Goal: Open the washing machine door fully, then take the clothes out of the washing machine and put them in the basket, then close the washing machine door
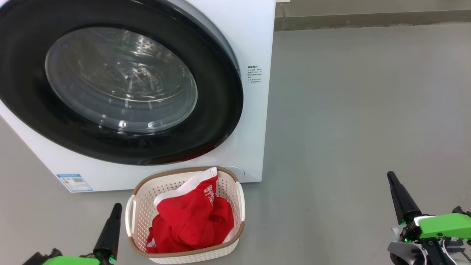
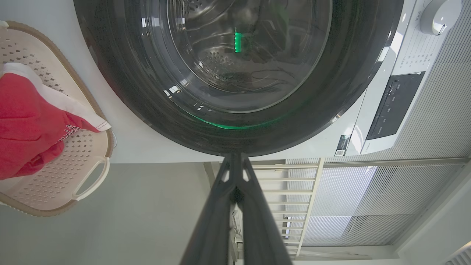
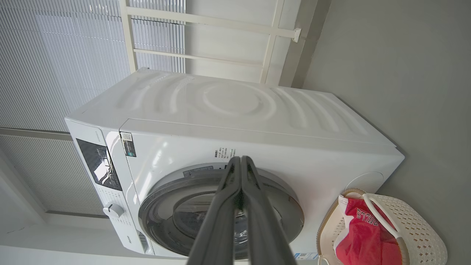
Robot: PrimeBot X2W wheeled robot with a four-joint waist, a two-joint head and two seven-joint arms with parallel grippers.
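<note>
The washing machine door [image 1: 121,81] lies flat against the white washing machine [image 1: 254,44], its black rim and glass window facing me; the door [image 2: 235,66] and the door [image 3: 220,213] look the same in both wrist views. Red clothes [image 1: 191,221] with white trim lie heaped in the cream basket [image 1: 239,198] on the floor just before the machine. The basket [image 2: 92,176] and the clothes [image 2: 25,125] sit at the left of the left wrist view. My left gripper [image 1: 117,206] is shut, left of the basket. My right gripper [image 1: 390,176] is shut, far to the right over bare floor.
Grey floor [image 1: 360,110] spreads to the right of the machine up to a wall skirting [image 1: 368,18]. The machine's control panel [image 2: 393,106] and dial [image 2: 438,14] sit beside the door. Slatted blinds and a pale frame [image 3: 147,36] stand behind the machine.
</note>
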